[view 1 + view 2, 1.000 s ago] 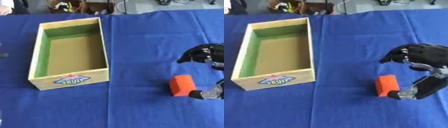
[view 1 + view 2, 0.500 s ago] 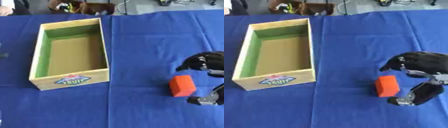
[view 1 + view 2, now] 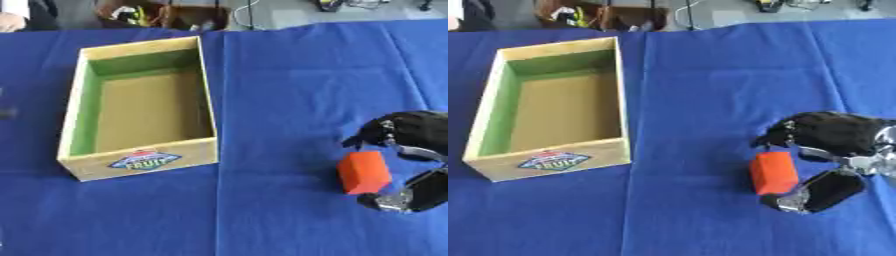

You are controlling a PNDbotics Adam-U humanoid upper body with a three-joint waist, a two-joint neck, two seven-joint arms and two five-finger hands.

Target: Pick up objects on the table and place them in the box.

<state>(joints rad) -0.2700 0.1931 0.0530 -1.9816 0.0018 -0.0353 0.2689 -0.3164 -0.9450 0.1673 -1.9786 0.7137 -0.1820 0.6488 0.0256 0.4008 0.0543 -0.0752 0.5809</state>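
The right hand [image 3: 833, 145], glossy black with silver joints, enters from the table's right edge and cups around the orange block [image 3: 773, 172], its curled fingers [image 3: 776, 136] arching above the block's far end and its thumb [image 3: 811, 195] beside the near end; whether they touch it I cannot tell. The block is a smooth, matte, rounded-edged cuboid lying on the wrinkled blue cloth of the table [image 3: 702, 75], toward the near right. Well apart, toward the left edge, stands the open rectangular box [image 3: 140, 107], pale wood with green inner walls, a plain brown floor and a fruit label on its near wall.
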